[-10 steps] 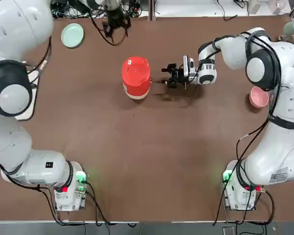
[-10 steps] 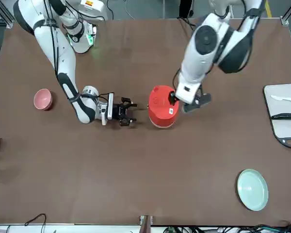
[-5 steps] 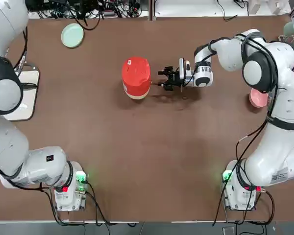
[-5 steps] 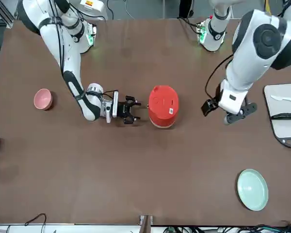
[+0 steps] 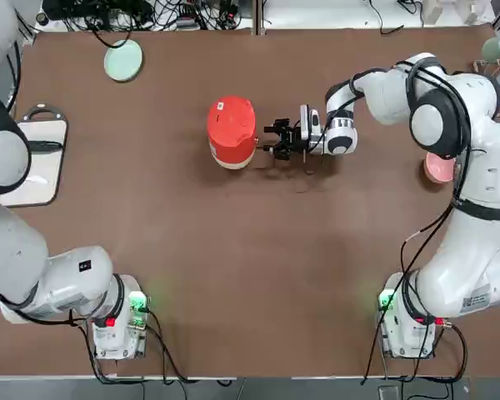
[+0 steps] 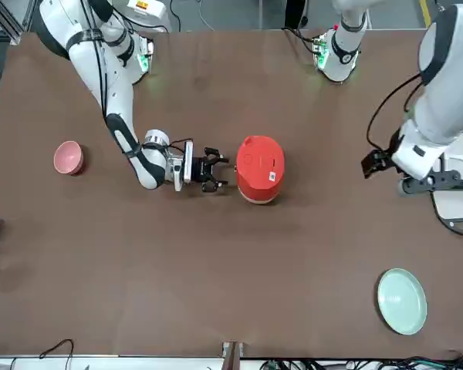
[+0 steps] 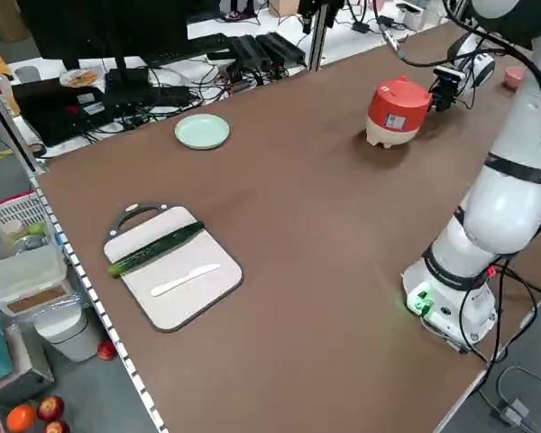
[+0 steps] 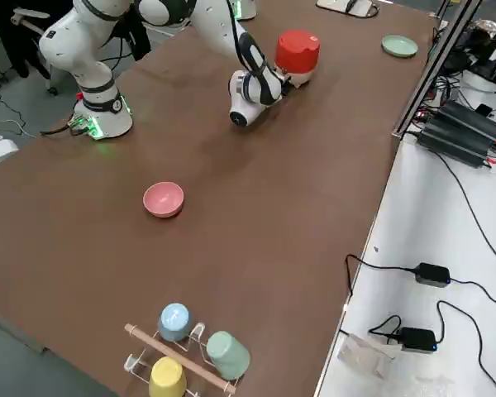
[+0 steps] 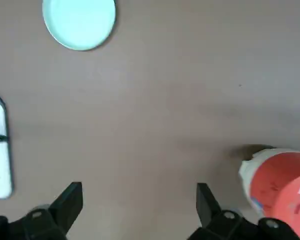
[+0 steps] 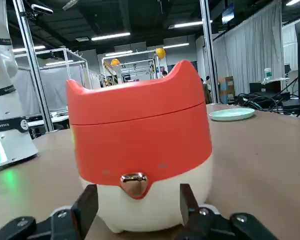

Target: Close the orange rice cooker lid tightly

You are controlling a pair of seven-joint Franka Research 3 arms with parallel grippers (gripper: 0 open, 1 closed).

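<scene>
The orange rice cooker (image 5: 232, 132) stands mid-table on its cream base, and its lid (image 10: 135, 102) lies down flat on the body with a white sticker (image 5: 221, 106) on top. My right gripper (image 5: 271, 140) lies low at the cooker's right side and points at it. It is open, its fingertips (image 10: 87, 202) standing either side of the silvery front latch (image 10: 134, 183), just short of the body. My left gripper (image 9: 137, 202) hangs open and holds nothing, high over the table to the cooker's left, toward the cutting board.
A pale green plate (image 5: 122, 60) sits at the far left. A cutting board (image 5: 33, 158) with a cucumber and a knife lies at the left edge. A pink bowl (image 5: 440, 167) is inside the bend of the right arm. A rack of cups (image 8: 182, 347) stands beyond it.
My left arm has swung away from the cooker toward the cutting board side. The right gripper has slid closer to the cooker's front.
</scene>
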